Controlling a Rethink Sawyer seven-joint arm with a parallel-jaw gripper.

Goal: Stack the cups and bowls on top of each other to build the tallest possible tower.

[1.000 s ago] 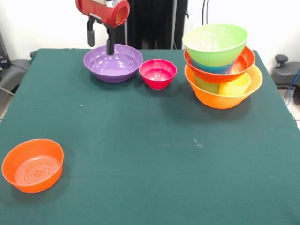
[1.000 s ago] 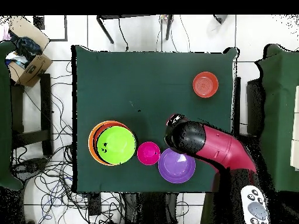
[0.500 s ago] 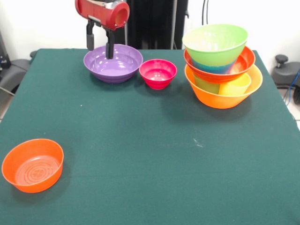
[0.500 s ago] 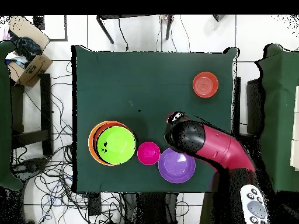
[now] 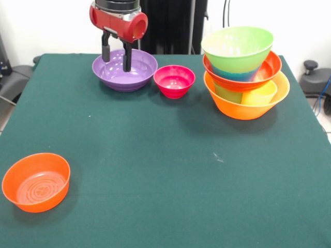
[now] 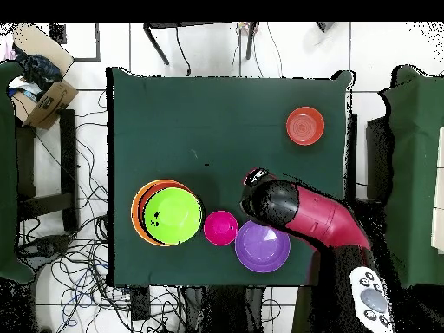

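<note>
My gripper (image 5: 116, 61) is open and empty, its two black fingers (image 5: 126, 58) hanging well above the table in front of the purple bowl (image 5: 135, 72). In the overhead view the red arm (image 6: 312, 217) covers the gripper beside the purple bowl (image 6: 264, 249). The small pink bowl (image 5: 174, 80) stands just right of the purple one and also shows in the overhead view (image 6: 220, 227). The tower (image 5: 243, 72) stands at the far right: big orange bowl at the bottom, green and yellow cups inside it, then the red-orange bowl, a blue bowl and the lime green bowl on top (image 6: 172, 215). The small orange bowl (image 5: 36, 181) sits alone near the front left (image 6: 304, 126).
The green table (image 5: 165, 155) has its edges close to the purple bowl and the tower. A cardboard box (image 6: 39, 95) and cables lie on the floor beside the table.
My gripper has shifted slightly right and toward the camera in front of the purple bowl, and dropped a little. The bowls and the tower have not moved.
</note>
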